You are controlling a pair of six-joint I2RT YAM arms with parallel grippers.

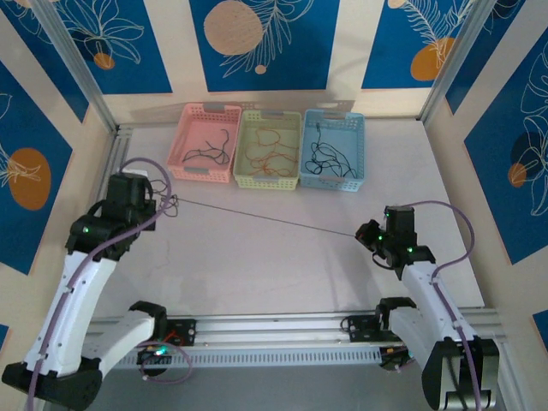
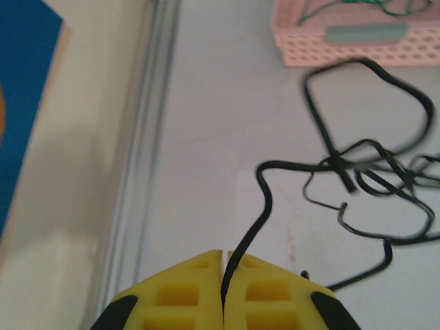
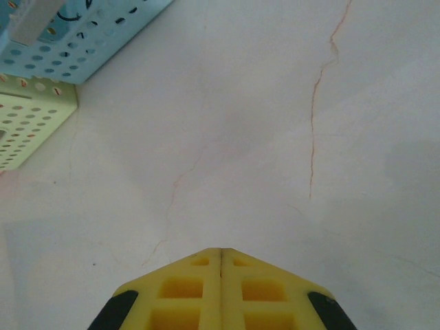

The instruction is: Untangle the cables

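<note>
**A:** Which step is in hand here?

**B:** The pulling-apart, I'm judging. The left pincer [image 2: 223, 256] is clamping fully closed on a thin black flexible cable [image 2: 265, 199]. The cable is leaving between its yellow fingertips and curling into a loose knotted clump [image 2: 350, 168], which is hanging above the pale surface [image 2: 227, 103] just ahead of that pincer and to its right.

**A:** And the other arm?

**B:** The right pincer [image 3: 221, 251] is also pressing its fingers together. Its wrist view isn't showing a strand between them. From above, though, the cable is stretching taut from one pincer straight across to the other, so it is probably gripping the far end.

**A:** Where are the remaining cables sitting?

**B:** Well beyond both pincers, in three perforated plastic baskets: dark strands in the pink basket [image 1: 205, 175], orange-red strands in the pale yellow-green basket [image 1: 268, 181] and black strands in the light blue basket [image 1: 332, 184].

**A:** What is the next move calling for?

**B:** Harder pulling is likely tightening that clump. I'm thinking slack is needed first, then a fresh grip beside the clump to draw one loop free.
</note>
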